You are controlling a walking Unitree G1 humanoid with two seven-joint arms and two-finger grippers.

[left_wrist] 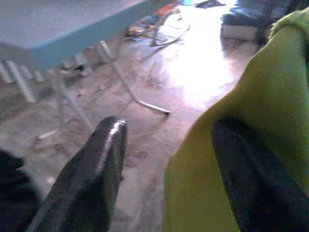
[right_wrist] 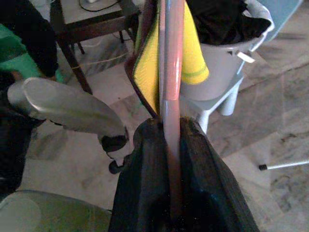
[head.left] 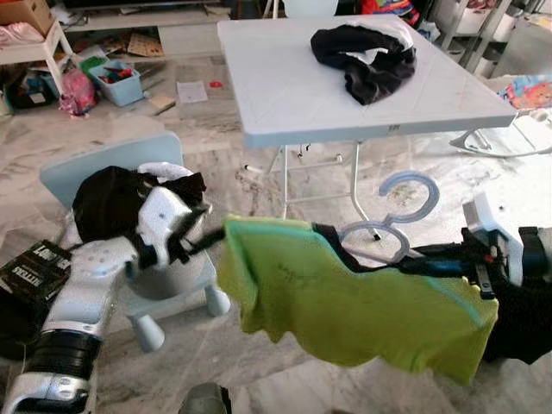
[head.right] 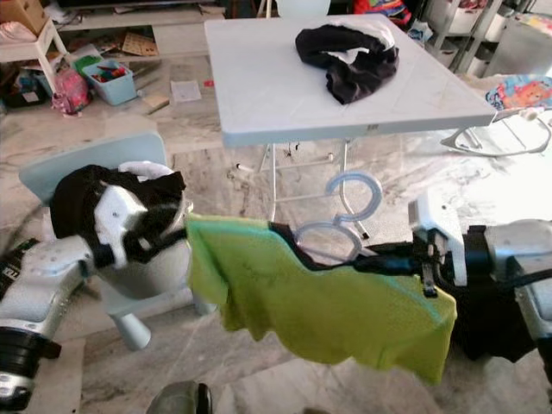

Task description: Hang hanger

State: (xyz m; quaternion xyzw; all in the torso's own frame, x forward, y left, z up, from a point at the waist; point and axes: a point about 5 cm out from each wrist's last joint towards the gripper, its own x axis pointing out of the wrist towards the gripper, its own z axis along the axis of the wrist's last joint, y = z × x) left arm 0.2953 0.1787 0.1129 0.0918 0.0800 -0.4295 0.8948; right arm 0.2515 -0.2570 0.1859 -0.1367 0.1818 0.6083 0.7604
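Green shirt [head.left: 345, 302] hangs nearest the camera, draped over a pale plastic hanger [head.left: 392, 226] that the robot holds out level in front of its body. Its hook curls upward above the shirt's collar, pointing towards the white worktop [head.left: 285, 95] beyond.

Taking the shirt as the landmark: the right gripper [head.left: 466, 263] sits at the shirt's right end, and the right wrist view shows its two black fingers [right_wrist: 203, 179] clamped tight on the hanger's bar, which runs straight out between them. The left gripper [head.left: 203, 237] sits at the shirt's left end. In the left wrist view its fingers [left_wrist: 91, 174] stand apart, both bare and one in front of the green cloth, so it seems to prop that shoulder rather than pinch it.

The hanger's long axis runs side to side, from one gripper to the other. The right arm carries the firm hold and is the one nearer the hook, so it likely leads the hanging move.

Behind the shirt's left end stands a small light blue chair [head.left: 103, 172] bearing a grey basket [head.left: 168, 276] stuffed with dark clothes. Farther behind the shirt, on the worktop, lies a heap of black clothing [head.left: 362, 56]. No rail or rod to hang on is visible.
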